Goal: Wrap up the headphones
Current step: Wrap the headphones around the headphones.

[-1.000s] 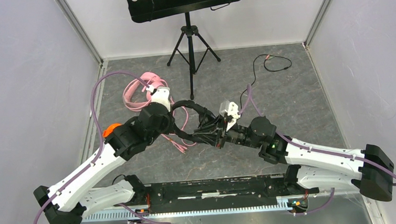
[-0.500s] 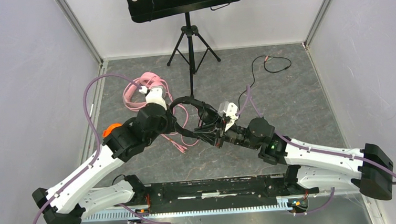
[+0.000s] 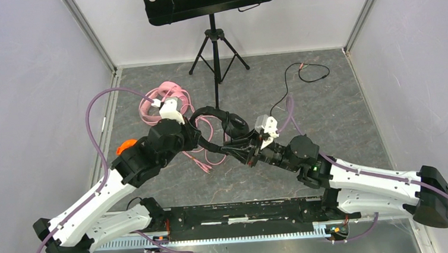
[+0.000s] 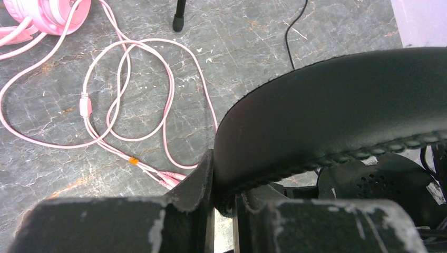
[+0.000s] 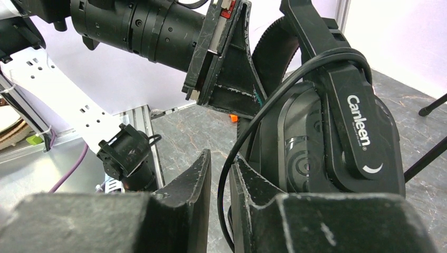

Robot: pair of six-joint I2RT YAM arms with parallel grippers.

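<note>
Black over-ear headphones (image 3: 235, 125): centre of the top view, between both arms.
Writing: "Canleen" (image 5: 361, 126), white, on the ear cup's arm.
Left gripper (image 4: 224, 182): clamped on the black padded headband (image 4: 342, 105).
Right gripper (image 5: 220, 161): fingers slightly apart, with the thin black cable (image 5: 248, 126) passing through the gap.
Pink padded headphones (image 4: 50, 13): upper left of the left wrist view, on the grey marbled table (image 4: 316, 26), with the long pink cable (image 4: 84, 105) looped beside them.
</note>
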